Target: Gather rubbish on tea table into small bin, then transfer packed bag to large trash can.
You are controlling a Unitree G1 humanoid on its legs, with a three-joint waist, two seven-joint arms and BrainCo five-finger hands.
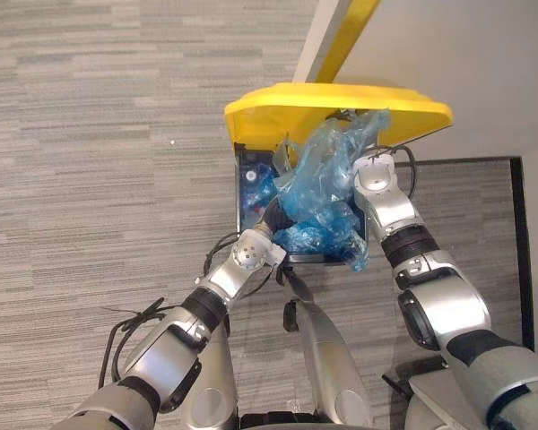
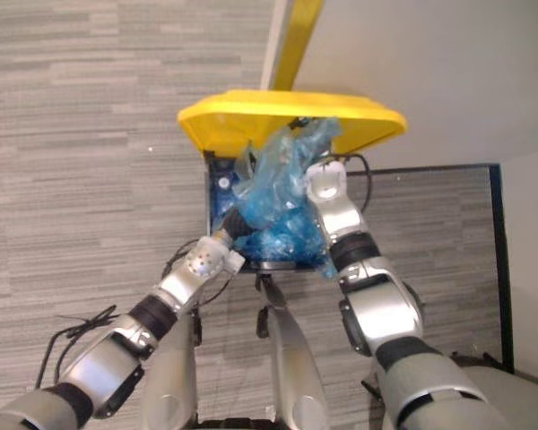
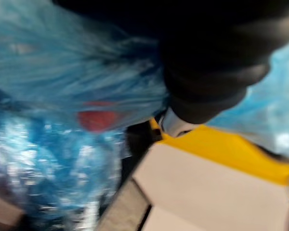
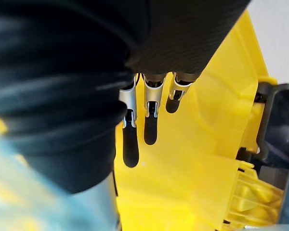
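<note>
The blue bag (image 1: 323, 193) is seen at the left hand (image 3: 212, 62), whose grip cannot be told, above the large trash can (image 1: 247, 202). The right hand (image 4: 151, 126) is laid with straight fingers on the raised yellow lid (image 1: 278, 112) at 12 o'clock.

Grey carpet (image 1: 90, 134), streaked in lighter and darker bands, covers the floor. A plain pale wall (image 1: 466, 54) stands at the far right. A yellow strip (image 1: 354, 27) runs beside a white strip (image 1: 323, 31), perhaps corner trim. Below the wall, a thin black line (image 1: 518, 242) frames a patch of carpet.
</note>
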